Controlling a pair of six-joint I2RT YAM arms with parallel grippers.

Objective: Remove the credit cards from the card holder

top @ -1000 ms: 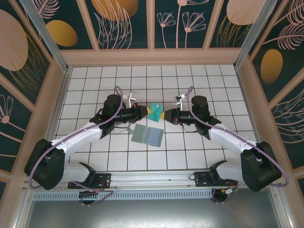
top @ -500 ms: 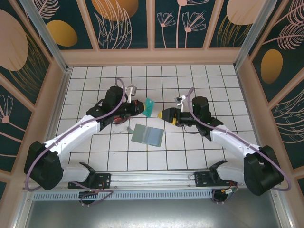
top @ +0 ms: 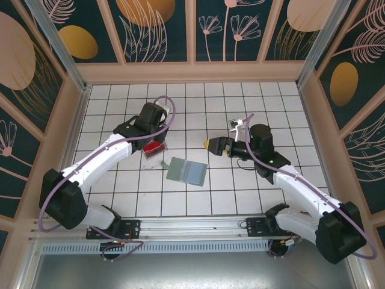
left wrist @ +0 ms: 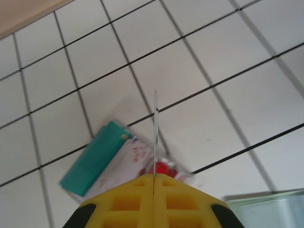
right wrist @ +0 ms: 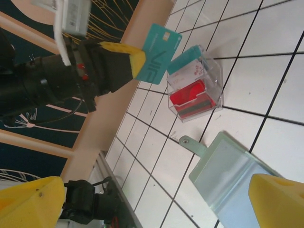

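The left gripper (left wrist: 154, 186) pinches a teal card (right wrist: 160, 51) over a clear box (right wrist: 195, 88) with a red card (right wrist: 187, 92) inside. The right gripper (top: 210, 144) stands wide. The card holder (top: 187, 171) lies open nearby.

White tiled table (top: 283, 102), dark grout lines. Open card holder (top: 186, 171) lies flat near centre; just beside it, to its far left, a clear box (top: 153, 152) with red and teal contents.
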